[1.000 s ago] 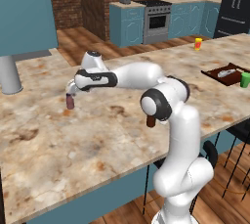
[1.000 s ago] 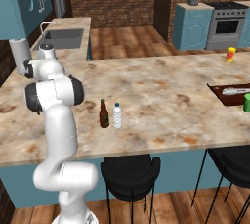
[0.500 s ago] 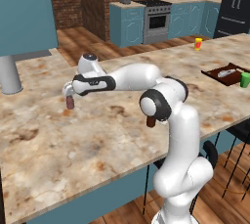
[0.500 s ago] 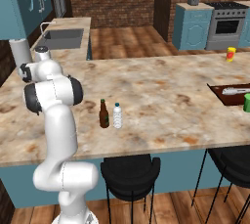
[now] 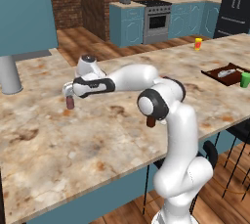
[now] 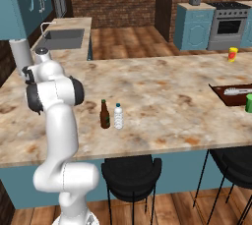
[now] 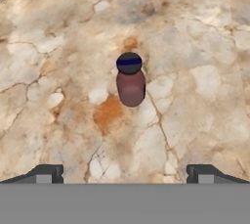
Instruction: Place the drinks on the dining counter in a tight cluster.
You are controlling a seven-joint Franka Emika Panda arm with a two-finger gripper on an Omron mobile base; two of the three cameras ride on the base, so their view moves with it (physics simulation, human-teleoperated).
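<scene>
Your claw (image 7: 125, 173) has edged left over the maroon can (image 7: 130, 83), spread wide, gripping nothing. Lower and pinch it next; both bottles (image 6: 110, 115) wait mid-frame on the bench (image 6: 162, 91).

I see the maroon can (image 7: 131, 83) standing upright on the beige marbled tabletop (image 5: 122, 135), dark top up, well apart from the other two drinks. In my left base view that can (image 5: 70, 102) sits far over on the left. From the right base view, the brown bottle (image 6: 104, 115) with its dark cap and the clear water bottle (image 6: 118, 116) stand upright just beside each other near the tabletop's front edge.
</scene>
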